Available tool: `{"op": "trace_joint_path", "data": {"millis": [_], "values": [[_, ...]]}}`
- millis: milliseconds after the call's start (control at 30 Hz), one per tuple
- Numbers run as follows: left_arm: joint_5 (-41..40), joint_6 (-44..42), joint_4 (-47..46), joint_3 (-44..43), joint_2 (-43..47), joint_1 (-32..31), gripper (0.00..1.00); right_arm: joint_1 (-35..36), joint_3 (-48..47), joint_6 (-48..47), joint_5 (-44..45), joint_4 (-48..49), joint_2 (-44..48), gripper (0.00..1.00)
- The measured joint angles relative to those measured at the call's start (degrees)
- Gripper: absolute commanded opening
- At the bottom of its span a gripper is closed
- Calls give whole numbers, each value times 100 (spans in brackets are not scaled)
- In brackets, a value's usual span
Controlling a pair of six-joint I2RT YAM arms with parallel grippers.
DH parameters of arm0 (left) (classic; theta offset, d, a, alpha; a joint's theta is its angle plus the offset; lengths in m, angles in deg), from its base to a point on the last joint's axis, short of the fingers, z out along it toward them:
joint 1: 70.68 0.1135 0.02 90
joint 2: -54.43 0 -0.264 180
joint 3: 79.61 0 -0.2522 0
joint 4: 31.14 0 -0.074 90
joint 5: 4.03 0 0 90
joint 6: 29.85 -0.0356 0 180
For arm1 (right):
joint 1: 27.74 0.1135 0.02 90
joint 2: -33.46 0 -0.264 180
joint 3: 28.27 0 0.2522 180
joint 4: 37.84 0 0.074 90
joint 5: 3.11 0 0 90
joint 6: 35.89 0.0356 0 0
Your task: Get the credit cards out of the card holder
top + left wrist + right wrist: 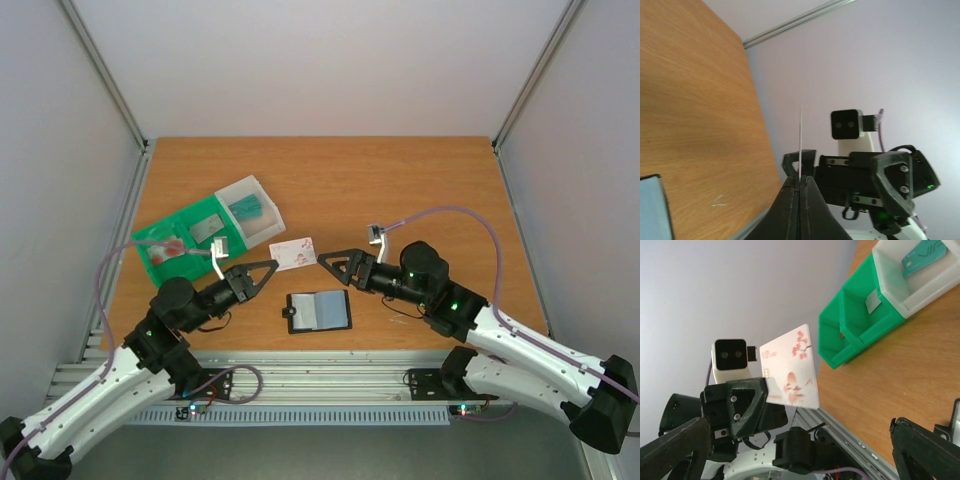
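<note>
The black card holder (318,312) lies open on the table, its greyish-blue inside up; its corner shows in the left wrist view (652,210). My left gripper (268,270) is shut on a white card with red-pink flowers (293,254) and holds it above the table, behind the holder. In the left wrist view the card (800,140) stands edge-on between my shut fingers (790,200). My right gripper (333,265) is open and empty, just right of the card, not touching it. In the right wrist view the card (790,367) faces the camera.
A green-and-white sorting tray (160,232) stands at the left, holding a teal card (247,208), a grey card (205,230) and a red-pink card (170,250). It also shows in the right wrist view (850,335). Grey walls surround the table.
</note>
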Motion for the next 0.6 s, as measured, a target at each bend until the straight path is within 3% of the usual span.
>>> {"op": "trace_joint_path", "data": {"millis": [333, 600], "values": [[-350, -658, 1235, -597, -319, 267, 0, 0, 0, -302, -17, -931, 487, 99], [-463, -1141, 2076, -1154, -807, 1364, 0, 0, 0, -544, 72, -1550, 861, 98]]}}
